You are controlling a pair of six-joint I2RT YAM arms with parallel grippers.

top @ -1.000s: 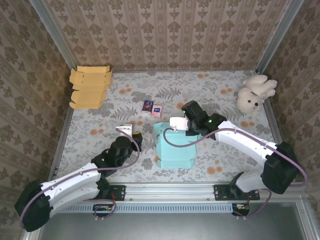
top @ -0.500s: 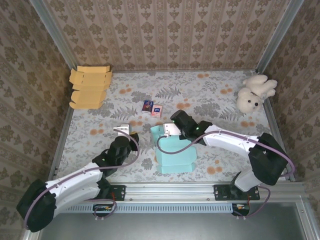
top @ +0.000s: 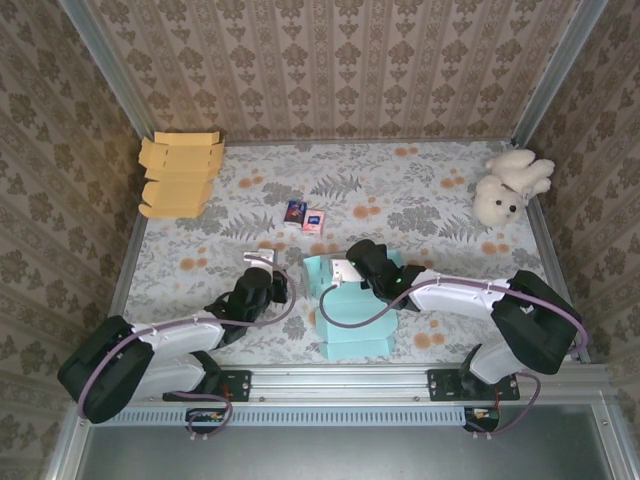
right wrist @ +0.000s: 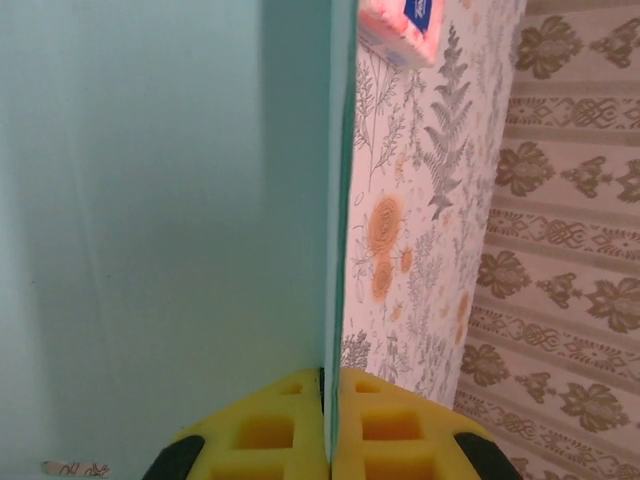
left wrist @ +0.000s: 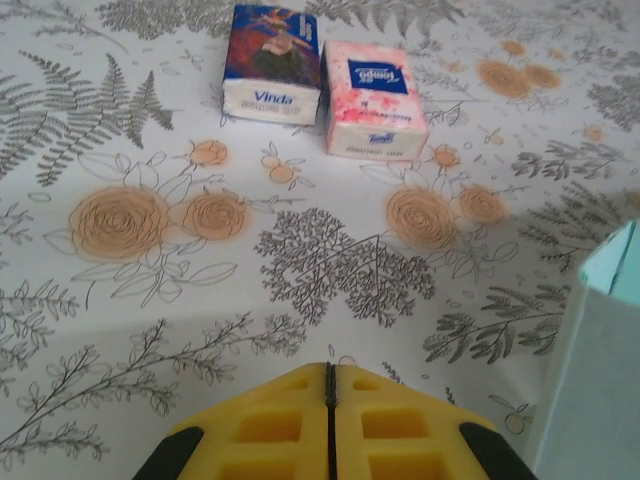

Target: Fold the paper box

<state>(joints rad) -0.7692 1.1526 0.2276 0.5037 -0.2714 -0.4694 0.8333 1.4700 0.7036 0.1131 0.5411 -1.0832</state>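
The paper box (top: pixel 352 308) is a teal, partly folded blank lying near the table's front middle. My right gripper (top: pixel 343 274) is at the middle of its far side, shut on an upright teal panel (right wrist: pixel 160 200). The panel's thin edge runs between the yellow fingers (right wrist: pixel 400 430), and the gripper (right wrist: pixel 328 375) clamps it. My left gripper (top: pixel 279 284) hovers just left of the box, shut with nothing in it. In the left wrist view the gripper (left wrist: pixel 330 366) points across bare tablecloth, with the box's corner (left wrist: pixel 600 380) at the right edge.
Two small tissue packs, one blue (top: pixel 295 212) (left wrist: pixel 272 62) and one pink (top: pixel 315 221) (left wrist: pixel 372 85), lie beyond the box. A single tan cardboard blank (top: pixel 180 175) sits far left. A white teddy bear (top: pixel 510 185) sits far right. Patterned walls enclose the table.
My right gripper has pulled the teal panel left and nearer, and the box has shifted toward the front edge. My left gripper has moved down, beside the box.
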